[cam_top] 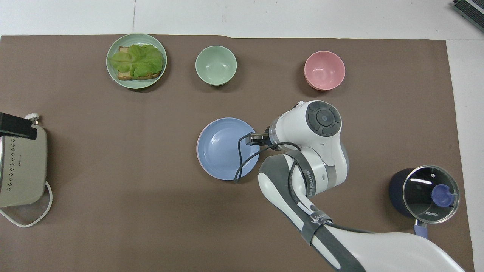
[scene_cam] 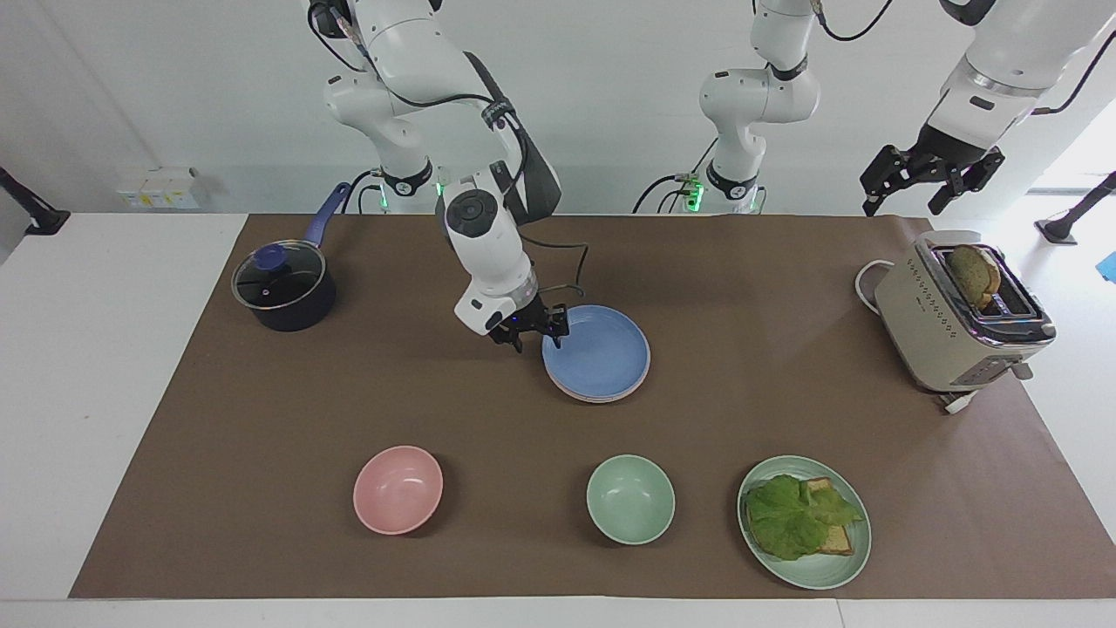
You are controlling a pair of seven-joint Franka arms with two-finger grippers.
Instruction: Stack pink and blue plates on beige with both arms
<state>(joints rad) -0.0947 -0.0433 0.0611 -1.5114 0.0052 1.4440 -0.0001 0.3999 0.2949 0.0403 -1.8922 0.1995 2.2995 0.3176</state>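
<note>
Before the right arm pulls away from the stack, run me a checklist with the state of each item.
1. Blue plate seated on the stack: ok.
2. Pink plate under it, only a rim edge showing: ok.
3. Beige plate at the bottom: cannot tell, hidden.
4. Right gripper jaws open, beside the blue plate's rim: ok.
5. Left gripper waiting above the toaster, jaws open: ok.

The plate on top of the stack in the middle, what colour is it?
Medium blue: the blue plate shows best in the overhead view.
</note>
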